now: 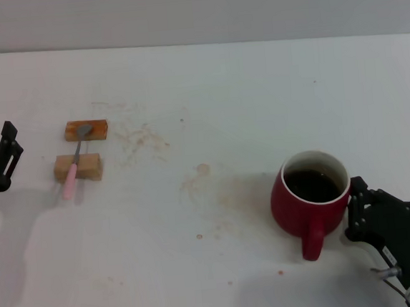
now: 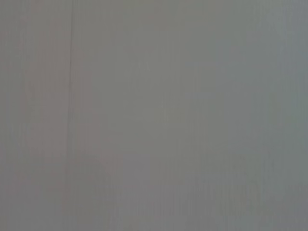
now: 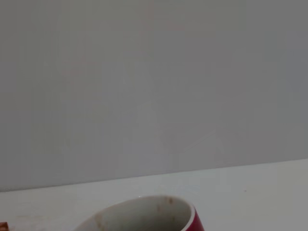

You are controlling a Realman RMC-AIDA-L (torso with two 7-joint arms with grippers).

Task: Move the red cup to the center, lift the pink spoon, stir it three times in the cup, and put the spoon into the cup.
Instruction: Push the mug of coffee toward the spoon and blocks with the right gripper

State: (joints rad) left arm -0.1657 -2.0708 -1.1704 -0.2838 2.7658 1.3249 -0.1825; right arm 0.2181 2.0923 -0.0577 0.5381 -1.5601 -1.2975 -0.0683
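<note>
The red cup [image 1: 311, 200] sits at the lower right, full of dark drink. The right hand [image 1: 359, 208] touches its side (grip unclear). A quick push could spill it.

one red cup [image 1: 311, 200], one pink spoon [image 1: 74, 167] (two wooden blocks [image 1: 86, 130])

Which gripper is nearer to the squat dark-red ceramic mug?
Right. The right gripper sits just beside the squat dark-red ceramic mug, near its handle; the left gripper is far across the table.
</note>
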